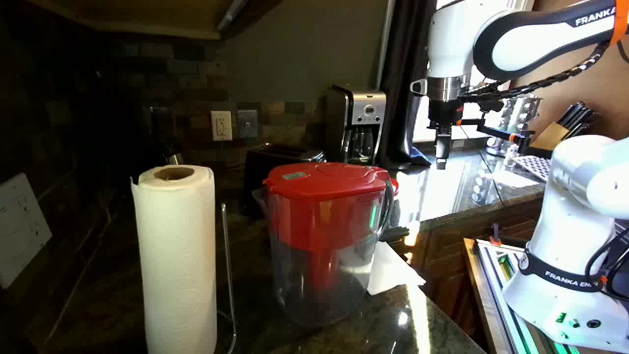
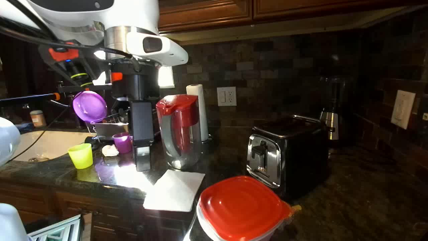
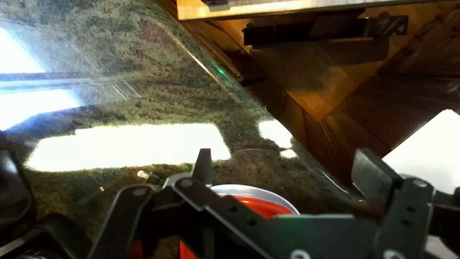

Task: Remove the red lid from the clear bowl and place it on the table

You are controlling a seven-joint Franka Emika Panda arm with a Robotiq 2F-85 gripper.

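My pincer [image 3: 287, 172] stands spread wide, holding nothing. The red lid [image 2: 244, 206] caps the clear bowl [image 2: 204, 222], bottom centre in an exterior view. I'd centre above, nip its edge and peel gently; it may fit tightly, I can't tell.

I'm seeing wooden cabinets [image 2: 207, 14] hanging over a dark tiled wall [image 2: 284, 65] in an exterior view. Window [image 1: 422, 120] is glaring white, dark curtain [image 1: 407, 64] hanging beside it; tan wall [image 1: 612, 91] is showing farther right.
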